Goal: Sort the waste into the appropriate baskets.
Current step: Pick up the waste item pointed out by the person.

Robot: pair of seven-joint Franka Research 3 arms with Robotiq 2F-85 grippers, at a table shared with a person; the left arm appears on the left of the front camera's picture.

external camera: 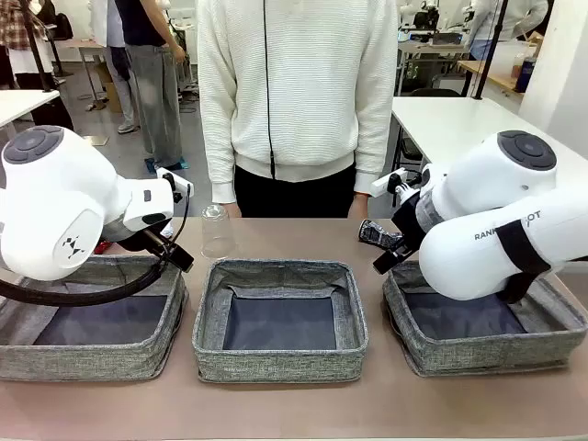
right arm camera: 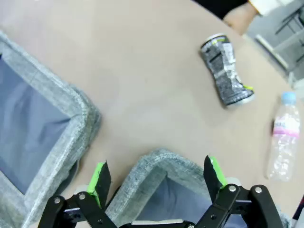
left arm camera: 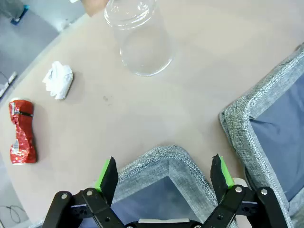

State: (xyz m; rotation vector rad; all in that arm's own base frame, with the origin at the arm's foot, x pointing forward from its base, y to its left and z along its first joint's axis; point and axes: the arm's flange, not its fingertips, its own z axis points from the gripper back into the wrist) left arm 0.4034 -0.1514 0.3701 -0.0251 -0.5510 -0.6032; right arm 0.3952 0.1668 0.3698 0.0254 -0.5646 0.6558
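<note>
Three grey woven baskets stand in a row: left point(external camera: 83, 360), middle point(external camera: 276, 354), right point(external camera: 482, 354). A clear plastic cup point(external camera: 215, 230) point(left arm camera: 140, 40) stands upside down behind them. The left wrist view also holds a white paper wad point(left arm camera: 58, 80) and a crushed red can point(left arm camera: 21, 132) on the table. My left gripper point(left arm camera: 165, 173) point(external camera: 175, 253) hangs open over the far corner of the left basket point(left arm camera: 161, 159). A crushed dark can point(right arm camera: 225, 76) and a small clear bottle with a pink label point(right arm camera: 284, 135) lie beyond the right basket's corner point(right arm camera: 156, 164), over which my right gripper point(right arm camera: 156, 178) point(external camera: 378, 248) hangs open.
A person in a white sweater point(external camera: 294, 92) stands at the far edge, one hand point(left arm camera: 95, 5) close to the cup and the other point(right arm camera: 240, 16) near the dark can. The middle basket's corner point(left arm camera: 256, 118) point(right arm camera: 66, 118) borders both wrist views. Bare table lies between baskets and litter.
</note>
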